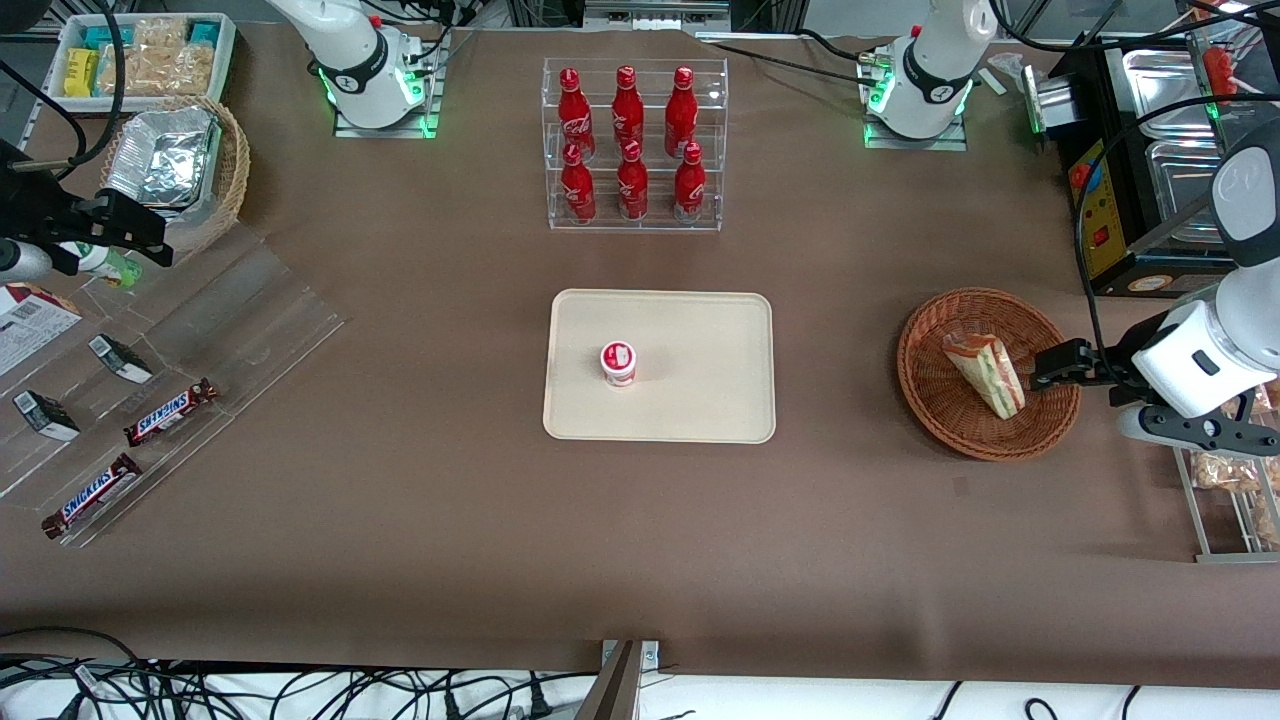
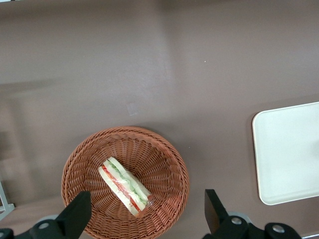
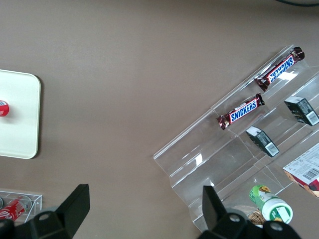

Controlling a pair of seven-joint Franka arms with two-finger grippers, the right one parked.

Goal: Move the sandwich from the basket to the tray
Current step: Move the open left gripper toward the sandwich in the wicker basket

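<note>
The sandwich (image 1: 985, 372) lies in the reddish-brown wicker basket (image 1: 930, 395), a wrapped wedge with green and red filling; it also shows in the left wrist view (image 2: 124, 186), inside the basket (image 2: 164, 164). My left gripper (image 1: 1050, 368) hovers above the basket's rim at the working arm's end, open and empty; in the wrist view (image 2: 144, 219) its fingers (image 2: 76, 215) stand wide apart above the basket. The cream-beige tray (image 1: 700, 400) lies at the table's middle, with its corner in the wrist view (image 2: 286, 154).
A small red-and-white cup (image 1: 618, 362) stands on the tray. A clear rack of red bottles (image 1: 632, 145) stands farther from the camera than the tray. A black appliance with metal trays (image 1: 1150, 180) and a snack rack (image 1: 1235, 490) are near the working arm.
</note>
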